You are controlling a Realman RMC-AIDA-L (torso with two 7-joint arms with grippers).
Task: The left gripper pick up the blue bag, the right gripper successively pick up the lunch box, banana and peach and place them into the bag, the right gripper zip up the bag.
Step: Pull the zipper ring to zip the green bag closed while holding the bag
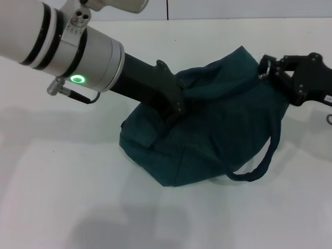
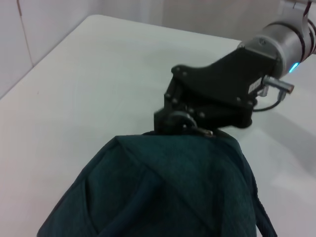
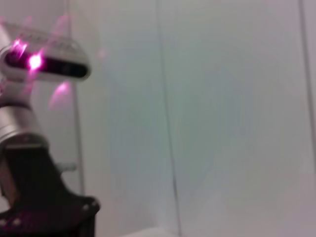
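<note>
Item: large dark teal-blue fabric bag [image 1: 218, 129] with loop handles, slumped on the white desk [image 1: 62, 197], mouth drawn together along the top; one handle [image 1: 259, 166] trails toward the robot's side.

Left hand [image 1: 176, 106], black, two-fingered, on a silver-and-black arm with a green ring light: buried in a fold of fabric at the bag's upper edge, apparently pinching it; finger gap not visible, so the grip cannot be confirmed.

Right hand [image 2: 185, 121], black, screw-headed: at the bag's far top corner, pressed against what looks like a small metal zipper ring; whether it is clamped on it cannot be told.

Lunch box, banana, peach: none visible, presumably inside.

Status, judged: loading done; zipping at or near completion.
</note>
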